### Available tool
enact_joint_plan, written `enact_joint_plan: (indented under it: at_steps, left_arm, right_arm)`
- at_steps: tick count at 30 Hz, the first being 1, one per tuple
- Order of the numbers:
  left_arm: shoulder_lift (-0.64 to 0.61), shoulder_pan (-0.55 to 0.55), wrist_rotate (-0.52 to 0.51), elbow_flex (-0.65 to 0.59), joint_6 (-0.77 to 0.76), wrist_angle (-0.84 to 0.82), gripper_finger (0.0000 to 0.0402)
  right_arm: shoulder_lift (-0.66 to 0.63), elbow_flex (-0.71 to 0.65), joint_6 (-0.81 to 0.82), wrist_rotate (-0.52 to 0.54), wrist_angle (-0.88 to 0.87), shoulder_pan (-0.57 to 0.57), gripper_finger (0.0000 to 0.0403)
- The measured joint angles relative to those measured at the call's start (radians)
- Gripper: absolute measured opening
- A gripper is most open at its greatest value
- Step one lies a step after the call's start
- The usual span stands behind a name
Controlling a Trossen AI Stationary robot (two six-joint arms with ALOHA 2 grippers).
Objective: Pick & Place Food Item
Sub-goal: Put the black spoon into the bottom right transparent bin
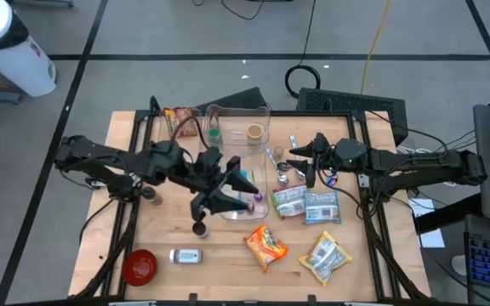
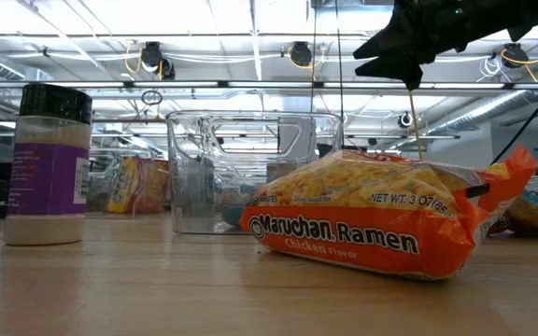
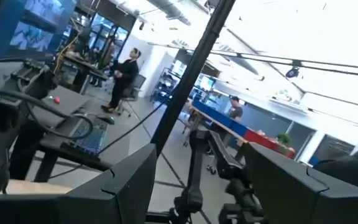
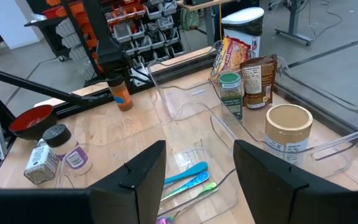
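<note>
While both arms hang above the middle of the wooden table [image 1: 143, 234], the orange ramen packet [image 1: 266, 245] lies flat toward the near edge, with bare wood between it and the silver-yellow snack bag [image 1: 326, 257] to its right. The left gripper [image 1: 228, 191] sits raised over the near lip of the clear plastic bin [image 1: 266, 115], fingers spread with nothing between them, its camera tipped up toward the room, where people stand far off. The right gripper [image 4: 194, 171] hovers beside the bin's right side, fingers [image 4: 143, 174] parted and empty, looking down on blue and green utensils [image 4: 188, 177] in a shallow clear tray. Two flat pouches [image 1: 306, 204] lie just beside that gripper, between it and the ramen. Near the table's left front corner rest a red bowl [image 1: 139, 265] and a small toppled jar [image 1: 185, 256], well apart from the ramen, leaving open boards along the front edge. Inside the bin stand a green-lidded shaker [image 4: 231, 93] and a tan-lidded jar [image 4: 287, 130].
</note>
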Motion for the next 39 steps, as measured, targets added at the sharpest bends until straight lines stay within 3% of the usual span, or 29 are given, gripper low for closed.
enact_joint_plan:
  at_steps: [9,14,25,33,39]
  left_arm:
    - [-0.08,-0.035,-0.154,-0.11,0.062,0.102,0.0255]
    - [-0.118,-0.045,-0.156,-0.22,0.016,0.118,0.0255]
    - [-0.231,-0.061,-0.331,-0.473,-0.079,0.18,0.0255]
    - [-0.284,-0.062,-0.367,-0.554,-0.134,0.179,0.0255]
    - [-0.347,-0.124,-0.36,-0.556,-0.138,0.078,0.0255]
  right_arm:
    - [0.0,0.0,0.0,0.0,0.003,0.0,0.018]
    - [0.0,0.0,0.0,0.0,0.003,0.0,0.018]
    - [0.0,0.0,0.0,0.0,0.002,0.0,0.0181]
    - [0.0,0.0,0.0,0.0,0.002,0.0,0.0181]
    - [0.0,0.0,0.0,0.0,0.003,0.0,0.0181]
